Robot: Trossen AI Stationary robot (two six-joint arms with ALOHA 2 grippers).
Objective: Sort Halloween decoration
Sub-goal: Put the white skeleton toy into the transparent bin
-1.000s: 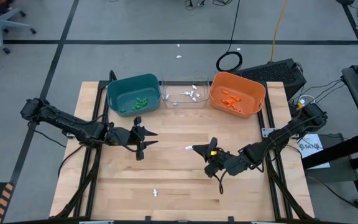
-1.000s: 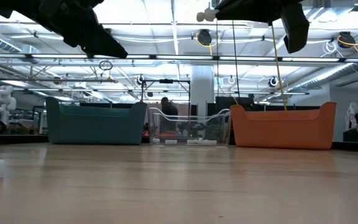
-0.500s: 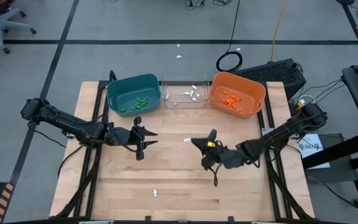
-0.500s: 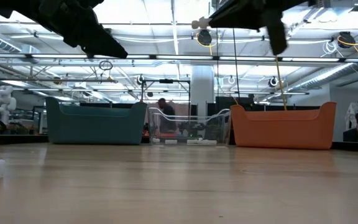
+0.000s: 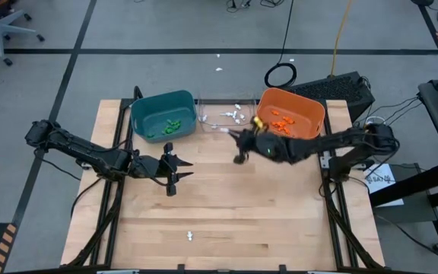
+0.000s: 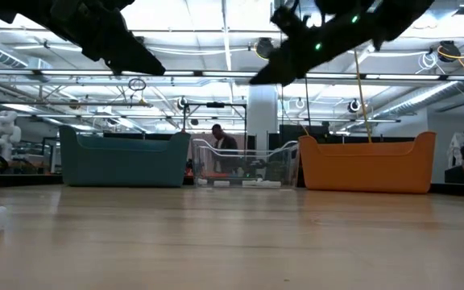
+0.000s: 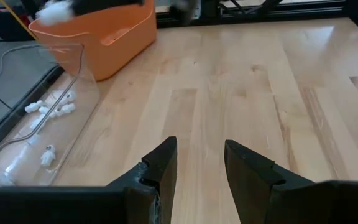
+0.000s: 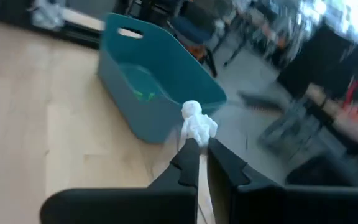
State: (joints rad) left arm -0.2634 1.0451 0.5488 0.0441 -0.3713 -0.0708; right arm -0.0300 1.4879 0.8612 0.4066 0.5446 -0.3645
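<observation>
The Halloween decoration shows as small trinkets. Green ones lie in the teal bin, white ones in the clear bin and orange ones in the orange bin. One white trinket lies on the table near its front edge. My right gripper hangs in the air just in front of the clear bin, shut on a white figure-shaped trinket. My left gripper hovers open over the table's left middle, nothing between its fingers. My right gripper pinches the white trinket by its lower part between the free ends of its two fingers. The fingers come nearly level from the table's right side. The trinket sticks out past the fingertips, lifted clear of the table and bins.
The three bins stand side by side along the table's far edge. Bare wood spreads between them and the near edge. A dark box and cables lie on the floor behind the orange bin.
My right gripper has swung from the table's middle toward the far edge, up to the front of the clear bin, rolling about its own line as it went. It has stayed shut on the white trinket, carried clear of the table.
</observation>
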